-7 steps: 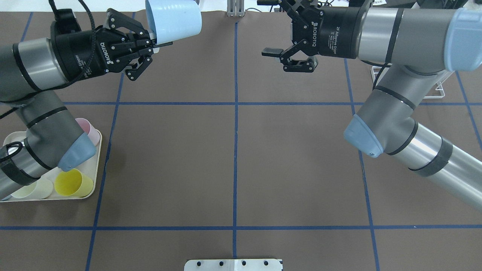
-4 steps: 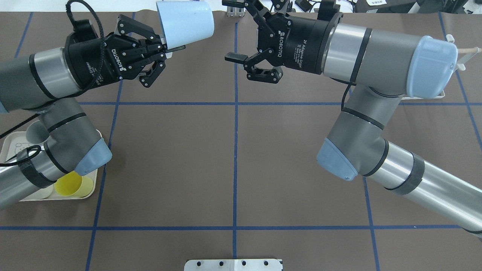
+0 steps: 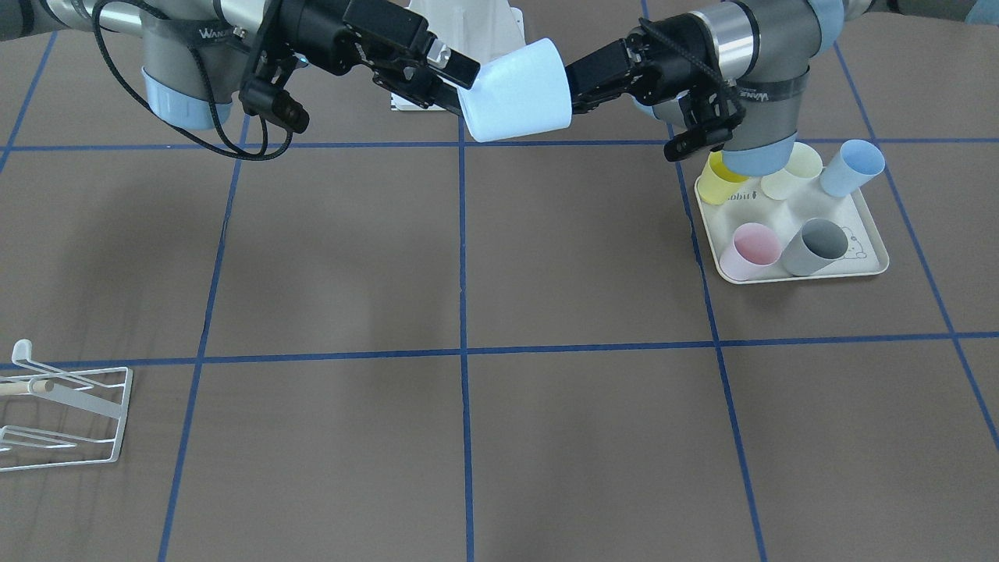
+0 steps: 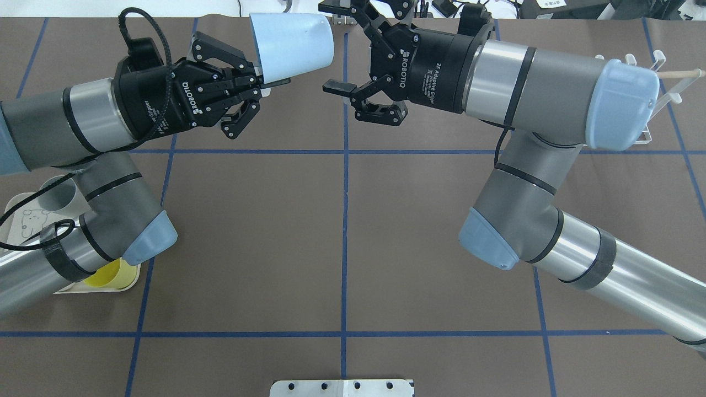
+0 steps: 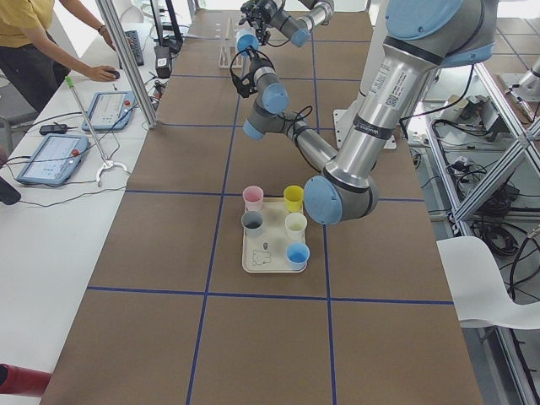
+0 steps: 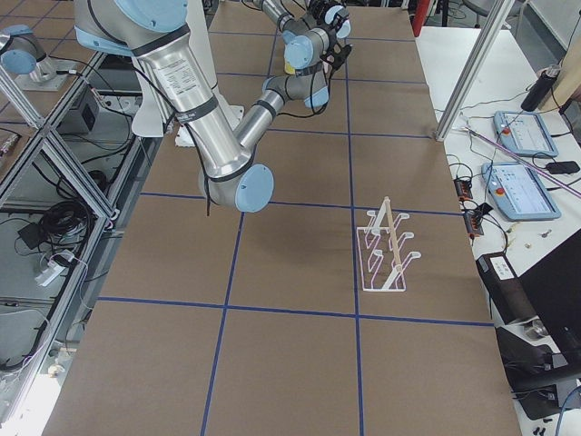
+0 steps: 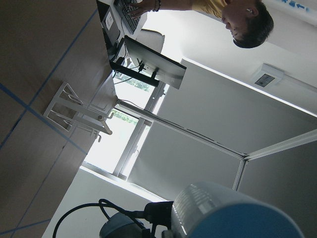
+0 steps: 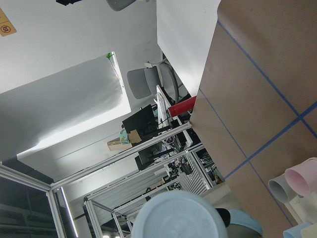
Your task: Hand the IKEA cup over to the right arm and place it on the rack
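Note:
The IKEA cup [image 4: 292, 41] is light blue and lies sideways in the air above the table's far middle. My left gripper [image 4: 266, 85] is shut on its rim. The cup's base points at my right gripper [image 4: 333, 47], which is open with one jaw on each side of the base; I cannot tell if they touch. In the front view the cup [image 3: 515, 90] hangs between the left gripper [image 3: 574, 87] and the right gripper [image 3: 467, 84]. The white wire rack [image 3: 70, 414] with its wooden dowel stands on the robot's far right, also in the right side view [image 6: 386, 250].
A cream rabbit-print tray [image 3: 804, 275] on the robot's left holds pink, grey, blue, yellow and pale cups. In the overhead view the left arm covers most of it [image 4: 22, 218]. The right arm's elbow hides part of the rack [image 4: 670, 82]. An operator is beyond the table's far edge.
Both arms have moved toward the middle. The left gripper carried the cup to the right, and the open right gripper came left until its jaws flank the cup's base.

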Robot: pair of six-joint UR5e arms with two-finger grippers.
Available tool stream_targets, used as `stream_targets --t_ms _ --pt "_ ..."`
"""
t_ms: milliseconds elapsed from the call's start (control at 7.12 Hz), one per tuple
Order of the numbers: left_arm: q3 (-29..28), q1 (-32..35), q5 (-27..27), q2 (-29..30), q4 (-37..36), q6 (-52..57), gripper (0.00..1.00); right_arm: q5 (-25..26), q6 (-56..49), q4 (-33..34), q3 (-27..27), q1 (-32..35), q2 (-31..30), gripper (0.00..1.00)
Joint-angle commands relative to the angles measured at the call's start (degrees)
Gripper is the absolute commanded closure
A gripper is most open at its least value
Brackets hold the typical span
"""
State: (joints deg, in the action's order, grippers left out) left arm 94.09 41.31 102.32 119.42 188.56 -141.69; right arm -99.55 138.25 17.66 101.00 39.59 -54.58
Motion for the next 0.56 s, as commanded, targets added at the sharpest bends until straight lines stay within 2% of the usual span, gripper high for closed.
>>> stream_targets --t_ms 0,421 --pt "0.04 -0.44 0.07 0.55 -0.12 -0.08 1.00 0.31 0.00 0.27 -0.02 -0.04 0.00 0.00" --pt "0.13 -1.05 0.16 0.64 -0.12 0.01 1.00 0.32 0.09 1.58 0.07 -0.04 0.27 0.00"
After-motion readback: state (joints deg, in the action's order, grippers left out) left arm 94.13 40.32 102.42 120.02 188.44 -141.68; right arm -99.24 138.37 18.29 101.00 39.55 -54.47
